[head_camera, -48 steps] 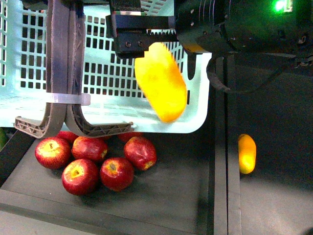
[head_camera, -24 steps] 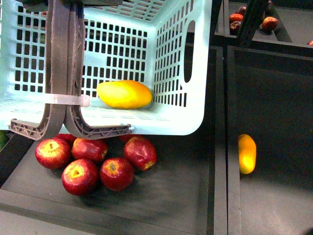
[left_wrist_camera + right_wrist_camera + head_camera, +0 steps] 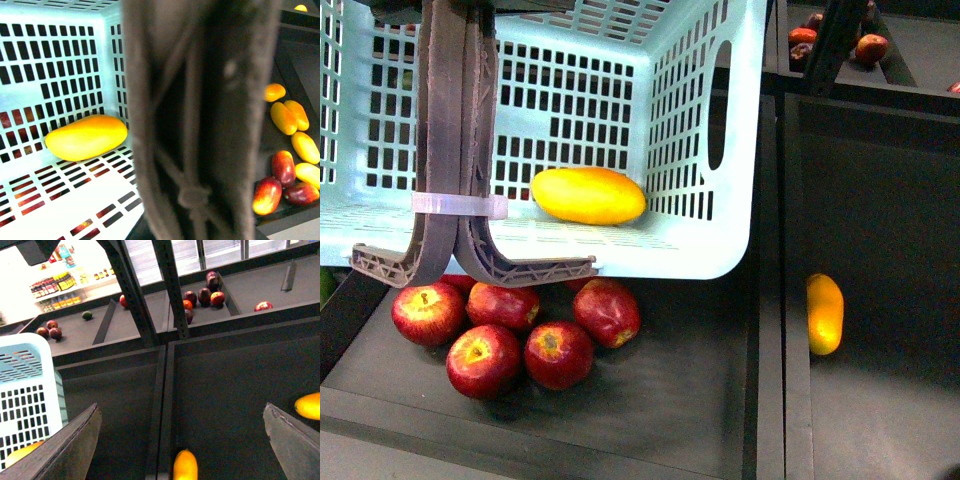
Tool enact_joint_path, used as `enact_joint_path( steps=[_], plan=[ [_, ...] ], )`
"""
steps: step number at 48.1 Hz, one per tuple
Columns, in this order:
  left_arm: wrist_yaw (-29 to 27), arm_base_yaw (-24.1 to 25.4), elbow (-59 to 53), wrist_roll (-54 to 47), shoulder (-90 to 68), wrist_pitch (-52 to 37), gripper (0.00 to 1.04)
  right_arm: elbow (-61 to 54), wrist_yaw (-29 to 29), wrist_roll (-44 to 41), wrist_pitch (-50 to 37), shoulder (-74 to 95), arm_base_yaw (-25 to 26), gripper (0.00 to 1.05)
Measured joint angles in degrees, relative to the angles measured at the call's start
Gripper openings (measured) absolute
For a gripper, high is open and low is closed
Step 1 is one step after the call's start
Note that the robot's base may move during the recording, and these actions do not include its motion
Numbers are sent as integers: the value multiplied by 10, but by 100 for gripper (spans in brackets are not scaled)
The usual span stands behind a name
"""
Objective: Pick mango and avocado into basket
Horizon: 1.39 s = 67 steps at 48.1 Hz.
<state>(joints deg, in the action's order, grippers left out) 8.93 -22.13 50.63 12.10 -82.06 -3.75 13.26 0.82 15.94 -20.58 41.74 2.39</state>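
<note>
The pale teal basket (image 3: 700, 150) hangs over the left bin, held by its brown handles (image 3: 455, 150). The handles fill the left wrist view (image 3: 200, 125), where my left gripper is shut on them; its fingers are hidden. A plain yellow mango (image 3: 588, 195) lies on the basket floor and also shows in the left wrist view (image 3: 86, 136). My right gripper (image 3: 180, 407) is open and empty above the dark right bin, with a second yellow mango (image 3: 185, 466) below it. A small dark green fruit (image 3: 87, 315) lies on a far shelf, too small to name.
Several red apples (image 3: 510, 330) lie under the basket. A raised divider (image 3: 770, 300) separates the bins. Another yellow mango (image 3: 824, 313) lies just right of it. Blushed mangoes (image 3: 280, 175) and yellow fruits (image 3: 290, 117) lie beside the basket. Slanted shelf posts (image 3: 170, 290) stand behind.
One second ago my right gripper held the mango over the basket. It let go, the mango now lies on the basket floor, and the right arm has left the front view.
</note>
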Motion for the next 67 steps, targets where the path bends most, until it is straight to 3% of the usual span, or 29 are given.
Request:
enact_joint_path(
  steps=[10, 16, 28, 35, 40, 58, 60, 67],
  plan=[
    [-3, 0, 0, 0, 0, 0, 5, -1, 0, 1, -1, -5, 1, 97],
    [-2, 0, 0, 0, 0, 0, 5, -43, -8, -95, -95, -19, -21, 75],
    [-1, 0, 0, 0, 0, 0, 5, -76, -8, -145, -81, -70, -23, 41],
    [-2, 0, 0, 0, 0, 0, 5, -92, -8, -154, -56, -112, -23, 13],
    [-2, 0, 0, 0, 0, 0, 5, -99, -9, -157, -42, -134, -23, 1],
    [-2, 0, 0, 0, 0, 0, 5, -130, -9, -159, -14, -197, -23, 3],
    [-2, 0, 0, 0, 0, 0, 5, -130, -9, -159, -14, -198, -23, 8],
    [-1, 0, 0, 0, 0, 0, 5, -130, -9, -159, -13, -204, -23, 40]
  ],
)
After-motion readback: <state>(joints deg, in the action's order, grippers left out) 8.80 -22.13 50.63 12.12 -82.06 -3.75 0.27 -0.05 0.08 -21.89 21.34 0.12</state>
